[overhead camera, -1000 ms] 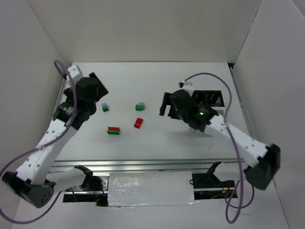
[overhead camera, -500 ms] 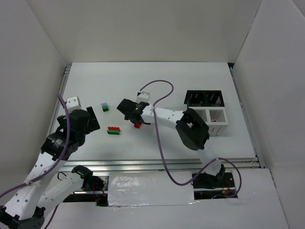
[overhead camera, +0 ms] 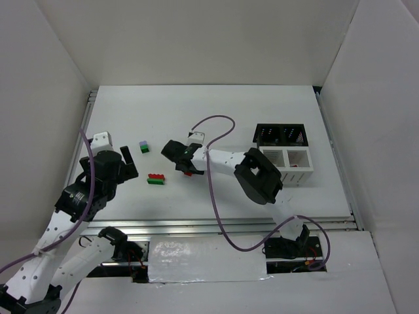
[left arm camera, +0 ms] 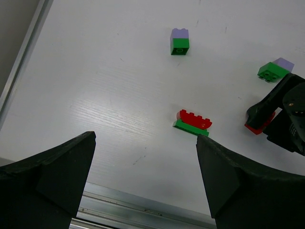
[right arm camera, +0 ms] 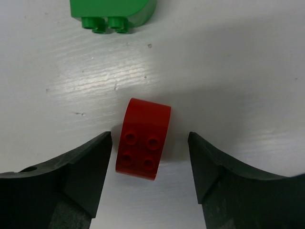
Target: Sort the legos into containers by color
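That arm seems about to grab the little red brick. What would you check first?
1. Red brick between the right gripper's fingers: ok.
2. Fingers touching the brick: not ok, a gap shows on each side.
3. Green brick clear of the fingers: ok, it lies beyond them.
4. Left gripper out of the way: ok, open, off to the side.
5. Which of the bins takes red: cannot tell.

White table [overhead camera: 216, 108]: scattered legos [overhead camera: 156, 178] left of centre, containers [overhead camera: 283, 135] at right

red brick [right arm camera: 144, 139] flanks free, green brick [right arm camera: 112, 12] ahead
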Motion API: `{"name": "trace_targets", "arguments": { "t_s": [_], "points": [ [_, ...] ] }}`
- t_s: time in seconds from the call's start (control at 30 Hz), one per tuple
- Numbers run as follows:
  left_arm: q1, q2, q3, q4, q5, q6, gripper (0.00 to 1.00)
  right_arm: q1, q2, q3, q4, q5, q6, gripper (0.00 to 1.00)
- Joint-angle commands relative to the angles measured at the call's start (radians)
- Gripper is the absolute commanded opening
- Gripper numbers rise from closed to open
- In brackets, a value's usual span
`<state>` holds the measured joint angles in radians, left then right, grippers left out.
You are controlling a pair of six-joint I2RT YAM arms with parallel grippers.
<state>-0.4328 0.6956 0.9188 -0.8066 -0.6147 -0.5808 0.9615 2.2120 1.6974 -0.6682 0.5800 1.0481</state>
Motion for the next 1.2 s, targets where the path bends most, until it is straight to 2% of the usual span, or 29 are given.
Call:
{"name": "trace_targets", "arguments": {
  "t_s": [0.0, 0.03, 0.07, 0.1, 0.23, 0.27, 0.33, 0.37, 0.43, 0.47, 0.63, 0.7, 0.87, 1.0, 1.07, 1.1, 1.13, 1.17],
  "points": [
    [-0.001, -0.01, 0.005, 0.035, 0.01, 0.021, 0.99, -0.006, 0.026, -0.002, 0.03, -0.028, -0.023, 0.71],
    [-0.001, -0.01, 0.005, 0.035, 0.012, 0.022, 1.0, -0.012, 0.028, -0.004, 0.032, -0.032, -0.025, 0.65],
    [-0.001, -0.007, 0.005, 0.037, 0.012, 0.022, 1.0, -0.012, 0.025, -0.008, 0.033, -0.035, -0.026, 0.53],
    [0.0, -0.005, 0.005, 0.038, 0.013, 0.024, 1.0, -0.012, 0.0, -0.018, 0.036, -0.016, -0.026, 0.01],
    [0.0, -0.001, 0.003, 0.04, 0.02, 0.029, 1.0, -0.009, -0.188, -0.16, 0.091, 0.038, -0.08, 0.0],
    [0.0, -0.001, 0.003, 0.041, 0.021, 0.03, 1.0, -0.012, -0.318, -0.198, 0.123, 0.053, -0.109, 0.0],
    [0.0, -0.002, 0.003, 0.043, 0.029, 0.032, 1.0, -0.036, -0.466, -0.331, 0.162, 0.083, -0.219, 0.0],
    [0.0, -0.004, 0.002, 0.044, 0.032, 0.033, 1.0, -0.106, -0.606, -0.372, 0.17, 0.063, -0.261, 0.0],
    [0.0, -0.016, -0.001, 0.05, 0.038, 0.042, 1.0, -0.215, -0.739, -0.483, 0.159, -0.017, -0.344, 0.0],
    [0.002, -0.021, -0.005, 0.059, 0.052, 0.044, 0.99, -0.333, -0.858, -0.517, 0.135, -0.035, -0.365, 0.0],
    [0.009, -0.025, -0.008, 0.064, 0.059, 0.052, 1.0, -0.702, -1.142, -0.714, 0.091, -0.092, -0.436, 0.0],
    [0.014, -0.021, -0.008, 0.067, 0.066, 0.053, 1.0, -0.82, -1.179, -0.749, 0.073, -0.101, -0.435, 0.0],
    [0.014, -0.007, -0.008, 0.066, 0.07, 0.053, 1.0, -0.886, -1.249, -0.834, 0.104, -0.089, -0.381, 0.01],
    [0.016, -0.004, -0.009, 0.069, 0.073, 0.056, 1.0, -0.906, -1.2, -0.84, 0.099, -0.109, -0.387, 0.06],
    [0.016, 0.001, -0.008, 0.072, 0.076, 0.058, 1.0, -0.908, -1.196, -0.837, 0.097, -0.101, -0.387, 0.14],
    [0.014, 0.002, -0.008, 0.069, 0.076, 0.058, 1.0, -0.908, -1.207, -0.837, 0.099, -0.098, -0.385, 0.26],
    [0.014, 0.008, -0.008, 0.067, 0.075, 0.058, 1.0, -0.906, -1.213, -0.837, 0.098, -0.095, -0.379, 0.81],
    [0.014, 0.01, -0.006, 0.067, 0.075, 0.058, 1.0, -0.906, -1.221, -0.837, 0.099, -0.092, -0.378, 0.86]
  ]
}}
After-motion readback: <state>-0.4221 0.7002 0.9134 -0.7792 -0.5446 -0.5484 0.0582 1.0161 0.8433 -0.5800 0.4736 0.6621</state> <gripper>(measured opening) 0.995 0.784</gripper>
